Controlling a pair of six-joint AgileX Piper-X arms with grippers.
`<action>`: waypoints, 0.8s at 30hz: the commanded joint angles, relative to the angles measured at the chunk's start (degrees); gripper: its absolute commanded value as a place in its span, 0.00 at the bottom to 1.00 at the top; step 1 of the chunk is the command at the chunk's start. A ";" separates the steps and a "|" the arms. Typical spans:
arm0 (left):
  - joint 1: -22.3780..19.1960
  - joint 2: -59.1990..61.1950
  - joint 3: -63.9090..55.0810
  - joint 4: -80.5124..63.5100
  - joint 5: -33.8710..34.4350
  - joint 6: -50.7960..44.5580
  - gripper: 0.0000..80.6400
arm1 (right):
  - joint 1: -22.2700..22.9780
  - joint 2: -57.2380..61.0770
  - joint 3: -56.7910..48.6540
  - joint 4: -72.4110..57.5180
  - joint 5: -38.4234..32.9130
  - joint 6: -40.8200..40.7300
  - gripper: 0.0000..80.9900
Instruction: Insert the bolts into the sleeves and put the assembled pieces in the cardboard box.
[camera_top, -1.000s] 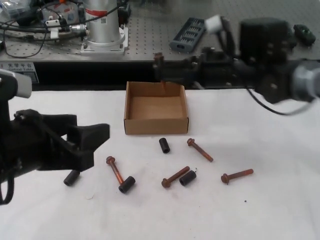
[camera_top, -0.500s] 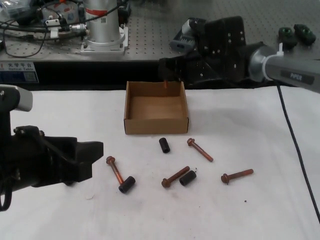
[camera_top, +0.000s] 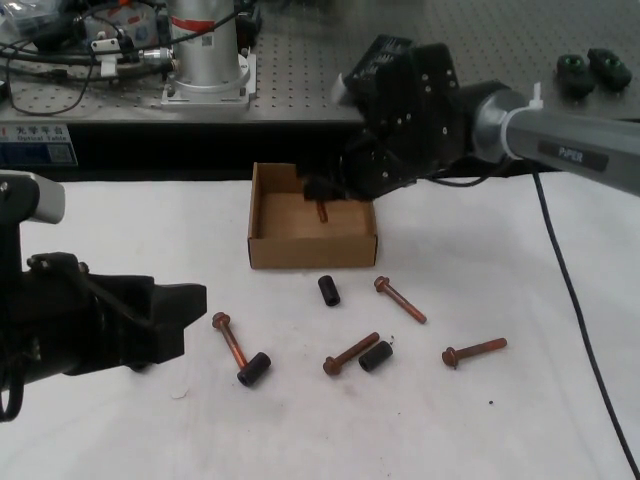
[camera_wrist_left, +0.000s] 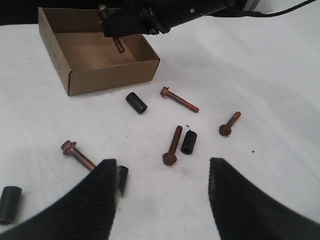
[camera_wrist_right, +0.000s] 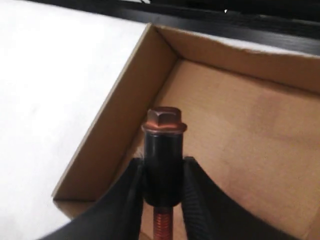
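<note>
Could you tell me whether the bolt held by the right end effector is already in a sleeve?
Inserted: the black cylindrical sleeve surrounds the copper-coloured hex bolt below its head.

The hand (camera_wrist_right: 162, 200) grips a sleeved bolt (camera_wrist_right: 163, 160) — over the cardboard box (camera_wrist_right: 235, 115).

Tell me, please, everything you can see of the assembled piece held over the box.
The assembled piece is a copper-coloured bolt with a hexagonal flanged head, its shank through a black sleeve just under the head, thread showing below. The right gripper clamps the sleeve, holding it over the cardboard box interior.
</note>
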 joint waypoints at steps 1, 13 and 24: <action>0.19 -0.58 -0.10 0.06 -0.71 -0.74 0.50 | -0.47 -0.80 -1.00 2.71 -1.07 -2.24 0.53; 0.19 -0.58 -0.10 -0.22 -7.97 -12.76 0.50 | -2.12 -8.39 -1.00 16.36 1.59 -8.89 0.46; 0.08 11.44 -5.64 -0.34 -8.06 -25.56 0.50 | -0.24 -22.84 11.88 24.40 3.98 -14.39 0.46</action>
